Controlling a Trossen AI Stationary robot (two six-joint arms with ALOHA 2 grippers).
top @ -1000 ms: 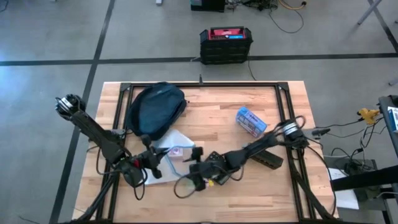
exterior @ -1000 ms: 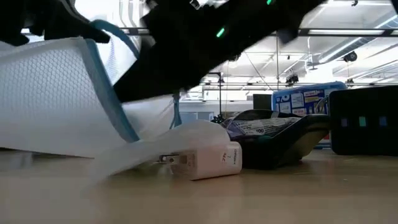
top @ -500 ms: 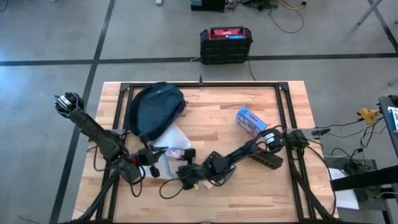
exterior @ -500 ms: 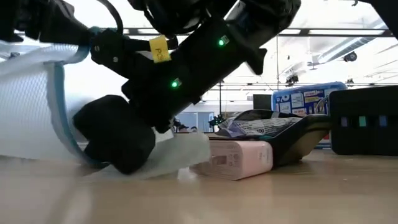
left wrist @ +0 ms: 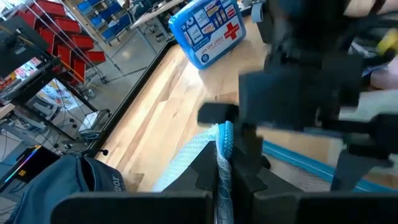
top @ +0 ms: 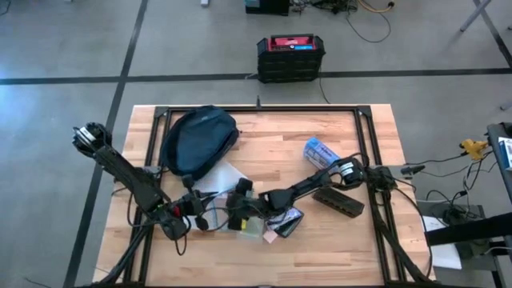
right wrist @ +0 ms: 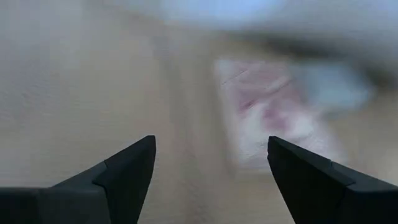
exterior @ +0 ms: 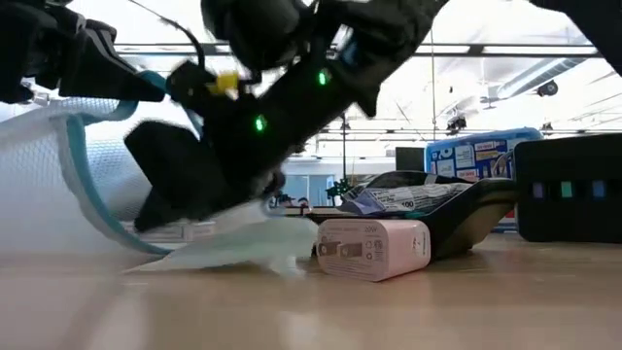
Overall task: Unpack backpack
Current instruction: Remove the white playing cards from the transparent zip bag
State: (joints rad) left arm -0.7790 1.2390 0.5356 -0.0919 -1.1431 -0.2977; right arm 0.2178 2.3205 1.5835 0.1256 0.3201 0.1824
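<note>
Two hands you see at tabletop (top: 352, 240) front centre. Left hand (top: 198, 214) clenched on clear zip bag (exterior: 87, 185) edge. Right hand (top: 238, 210) spread, released, just beside bag. Backpack (top: 198, 141) lies at back left, apart from both.

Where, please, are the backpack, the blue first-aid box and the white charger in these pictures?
backpack (top: 200, 140): high view, middle of its navy front.
blue first-aid box (left wrist: 208, 31): left wrist view, printed face.
white charger (exterior: 374, 250): low view, pronged end face.
</note>
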